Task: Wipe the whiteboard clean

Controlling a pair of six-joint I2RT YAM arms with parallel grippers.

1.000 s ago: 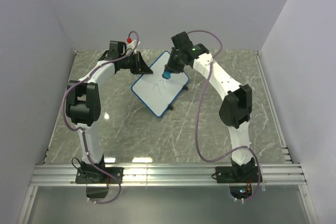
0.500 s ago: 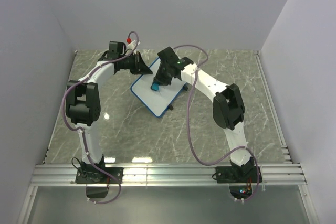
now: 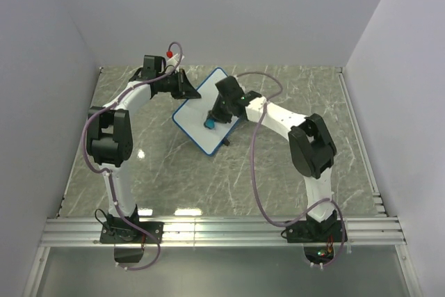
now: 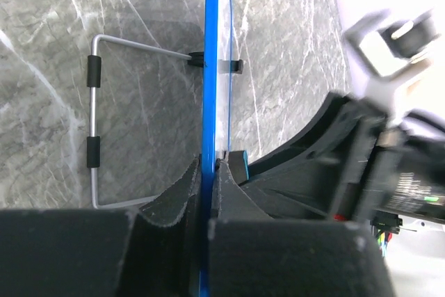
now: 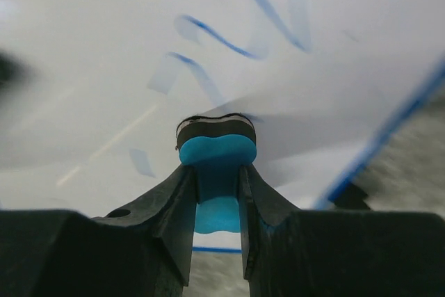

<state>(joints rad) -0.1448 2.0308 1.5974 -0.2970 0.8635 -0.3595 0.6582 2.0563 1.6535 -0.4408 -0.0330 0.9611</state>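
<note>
The whiteboard (image 3: pixel 199 129) on the far middle of the table (image 3: pixel 174 179), both grippers at it
The left gripper (image 3: pixel 186 90) is at its far left edge, one finger on each face of the board. The right gripper (image 3: pixel 211 120) is over its middle, with the eraser block (image 3: pixel 208 124) between the fingers and touching the board's front. The wire stand (image 4: pixel 94 116) is behind the board

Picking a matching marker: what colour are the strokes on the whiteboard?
Blue strokes, partly smeared, on the whiteboard; clearest in the right wrist view.
</note>
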